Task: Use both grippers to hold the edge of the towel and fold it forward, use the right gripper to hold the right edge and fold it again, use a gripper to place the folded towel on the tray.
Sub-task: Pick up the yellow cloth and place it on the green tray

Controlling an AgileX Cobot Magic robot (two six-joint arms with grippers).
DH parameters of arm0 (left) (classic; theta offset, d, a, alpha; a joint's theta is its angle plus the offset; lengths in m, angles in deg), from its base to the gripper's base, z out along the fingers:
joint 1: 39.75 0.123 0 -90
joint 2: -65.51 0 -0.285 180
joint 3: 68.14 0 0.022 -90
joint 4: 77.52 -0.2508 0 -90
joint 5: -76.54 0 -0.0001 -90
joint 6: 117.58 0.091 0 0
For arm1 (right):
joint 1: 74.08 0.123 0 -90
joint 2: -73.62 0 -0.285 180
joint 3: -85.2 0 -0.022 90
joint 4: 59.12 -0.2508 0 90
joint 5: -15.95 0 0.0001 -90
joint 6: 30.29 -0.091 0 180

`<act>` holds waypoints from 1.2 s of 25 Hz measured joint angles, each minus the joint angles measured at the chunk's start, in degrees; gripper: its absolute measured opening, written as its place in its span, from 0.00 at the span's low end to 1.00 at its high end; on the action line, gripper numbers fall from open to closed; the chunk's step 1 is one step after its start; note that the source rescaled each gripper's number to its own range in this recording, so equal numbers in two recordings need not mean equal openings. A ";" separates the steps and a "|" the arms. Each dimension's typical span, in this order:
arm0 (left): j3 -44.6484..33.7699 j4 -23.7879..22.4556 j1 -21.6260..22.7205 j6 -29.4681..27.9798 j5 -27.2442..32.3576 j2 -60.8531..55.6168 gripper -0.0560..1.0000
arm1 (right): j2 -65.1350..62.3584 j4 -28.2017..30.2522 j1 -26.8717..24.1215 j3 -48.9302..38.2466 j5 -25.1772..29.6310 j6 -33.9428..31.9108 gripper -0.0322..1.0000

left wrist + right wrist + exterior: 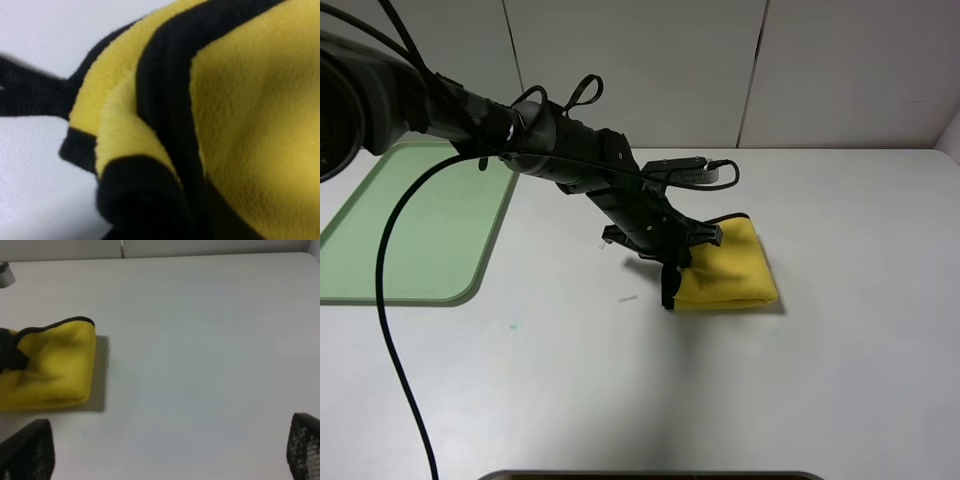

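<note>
Judging from the bundle's shape, both folds look done: towel (732, 268) lying as a compact, thick yellow packet a little right of centre in the high view, black-bound edge (732, 218) showing along its far side. Still left, as far as can be told: lifting the packet and carrying it across to the tray (400, 296) at the upper left of the frame, well apart from the towel and with nothing on it.

Nearest the camera, only bare white table (740, 400) and a dark strip at the bottom border, too little of it to name. Next, a black cable looping down the left side. Then the towel, with the left gripper (669, 283) reaching in from the upper left and pressed against the packet's left end. Left wrist view filled with blurred yellow plush (250, 115) and stacked black trim (165, 90), very close up; fingers themselves not shown there, so cannot tell whether clamped on the cloth or merely touching it. Right gripper (165, 457) absent from the high view; in its own wrist view both fingers (27, 452) far apart at the lower corners, holding nothing, towel (55, 367) well off at middle left.

Counted: one towel, one tray, one table, two grippers. Farthest back, plain white wall panels.
</note>
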 joint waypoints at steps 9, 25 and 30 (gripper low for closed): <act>0.00 -0.12 0.00 0.00 0.51 0.00 0.11 | 0.00 0.00 0.00 0.00 0.00 0.00 1.00; -0.01 -11.24 3.03 -0.88 9.70 -4.10 0.11 | 0.00 0.00 0.00 0.00 0.00 0.00 1.00; -0.01 -16.16 6.13 -1.10 12.14 -7.72 0.11 | 0.00 0.00 0.00 0.00 0.00 0.00 1.00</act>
